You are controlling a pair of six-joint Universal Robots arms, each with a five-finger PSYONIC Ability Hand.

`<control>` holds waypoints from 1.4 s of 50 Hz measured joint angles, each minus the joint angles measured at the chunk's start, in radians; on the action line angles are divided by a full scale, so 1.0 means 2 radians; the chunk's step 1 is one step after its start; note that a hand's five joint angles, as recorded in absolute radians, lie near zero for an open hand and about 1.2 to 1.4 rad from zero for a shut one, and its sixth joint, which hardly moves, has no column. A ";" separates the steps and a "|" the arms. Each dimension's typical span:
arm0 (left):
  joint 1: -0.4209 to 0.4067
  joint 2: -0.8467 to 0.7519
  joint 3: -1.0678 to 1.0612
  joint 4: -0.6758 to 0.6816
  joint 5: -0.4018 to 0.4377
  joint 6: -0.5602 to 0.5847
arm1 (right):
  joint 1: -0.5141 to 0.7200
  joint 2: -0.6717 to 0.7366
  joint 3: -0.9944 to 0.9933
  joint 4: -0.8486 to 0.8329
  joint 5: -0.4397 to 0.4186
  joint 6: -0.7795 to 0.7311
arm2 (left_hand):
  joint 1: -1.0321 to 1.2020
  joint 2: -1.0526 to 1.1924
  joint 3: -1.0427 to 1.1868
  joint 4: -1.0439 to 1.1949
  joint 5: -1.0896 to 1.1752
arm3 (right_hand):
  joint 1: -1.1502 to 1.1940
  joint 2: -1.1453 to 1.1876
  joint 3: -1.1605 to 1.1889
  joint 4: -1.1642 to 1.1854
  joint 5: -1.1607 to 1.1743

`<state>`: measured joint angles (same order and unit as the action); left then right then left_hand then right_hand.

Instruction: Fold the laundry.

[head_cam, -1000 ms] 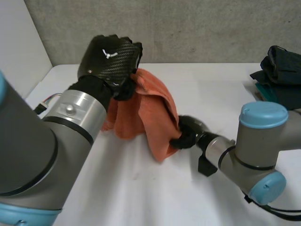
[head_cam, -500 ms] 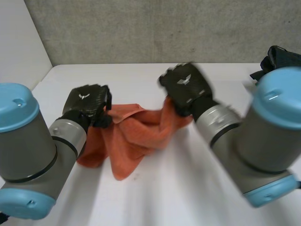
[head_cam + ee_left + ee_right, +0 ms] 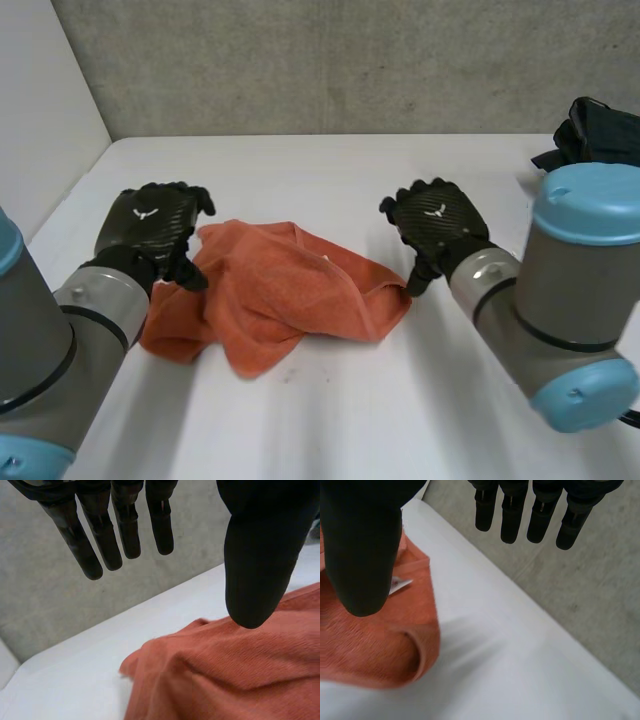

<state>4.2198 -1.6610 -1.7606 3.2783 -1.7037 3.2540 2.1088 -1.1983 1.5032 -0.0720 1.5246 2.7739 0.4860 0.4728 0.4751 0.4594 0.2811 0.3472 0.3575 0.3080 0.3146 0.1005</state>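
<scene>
Beside orange towel [image 3: 290,295], left hand [image 3: 152,225], right hand [image 3: 437,216] open

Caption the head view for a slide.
Left hand and right hand, both open, flank a crumpled orange towel on the white table.

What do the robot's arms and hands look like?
The left arm and right arm are thick grey tubes with round light-blue caps on the joints. The left hand and right hand are black, with a woven pattern and a small white mark on the back. The fingers are dark with rounded tips.
</scene>
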 measured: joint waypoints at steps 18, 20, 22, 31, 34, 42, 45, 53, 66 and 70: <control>-0.025 -0.224 0.177 0.023 0.009 0.140 | -0.075 -0.023 0.070 0.051 -0.068 0.009 | 0.000 0.000 0.000 0.000 0.000 | -0.039 -0.055 -0.034 -0.034 -0.027; -0.021 -0.244 0.196 0.021 0.020 0.166 | -0.079 -0.022 0.075 0.053 -0.073 0.019 | 0.000 0.000 0.000 0.000 -0.001 | -0.039 -0.056 -0.039 -0.039 -0.027; -0.016 -0.258 0.209 0.017 0.040 0.189 | -0.081 -0.020 0.080 0.055 -0.077 0.039 | 0.000 -0.002 0.000 -0.001 -0.001 | -0.039 -0.064 -0.042 -0.044 -0.027; -0.014 -0.264 0.207 -0.037 0.106 0.213 | -0.070 0.027 0.062 0.048 -0.091 0.166 | 0.028 0.032 0.031 0.035 0.037 | -0.049 -0.068 -0.042 -0.048 -0.027; -0.016 -0.262 0.197 -0.059 0.106 0.211 | -0.057 0.052 0.043 0.044 -0.097 0.189 | 0.115 0.113 0.106 0.116 0.116 | -0.049 -0.068 -0.042 -0.048 -0.027; -0.024 -0.237 0.147 -0.086 0.063 0.194 | -0.014 0.115 -0.014 0.040 -0.104 0.211 | 0.287 0.333 0.328 0.340 0.331 | -0.049 -0.068 -0.042 -0.048 -0.027; -0.030 -0.215 0.121 -0.087 0.042 0.177 | 0.000 0.130 -0.025 0.040 -0.103 0.214 | 0.287 0.347 0.341 0.354 0.338 | -0.049 -0.067 -0.041 -0.047 -0.026; -0.057 -0.124 0.062 -0.086 0.022 0.122 | 0.026 0.141 -0.027 0.015 -0.070 0.209 | 0.284 0.320 0.319 0.329 0.327 | 0.367 0.387 0.396 0.392 0.412; -0.049 -0.075 0.113 -0.028 0.032 0.121 | 0.034 0.029 0.045 -0.032 -0.033 0.021 | -0.096 -0.097 -0.098 -0.090 -0.093 | 0.367 0.404 0.439 0.442 0.425; -0.033 -0.117 0.158 -0.025 0.052 0.133 | 0.046 -0.002 0.066 -0.034 -0.033 -0.047 | -0.096 -0.097 -0.098 -0.090 -0.093 | 0.367 0.404 0.439 0.442 0.425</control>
<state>4.1529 -1.8950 -1.4439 3.2281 -1.5998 3.5202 2.2010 -1.2024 1.6354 -0.1407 1.4591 2.6793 0.2947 0.2796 0.2794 0.2800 0.0942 1.0816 1.1650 1.1858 1.1996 0.9498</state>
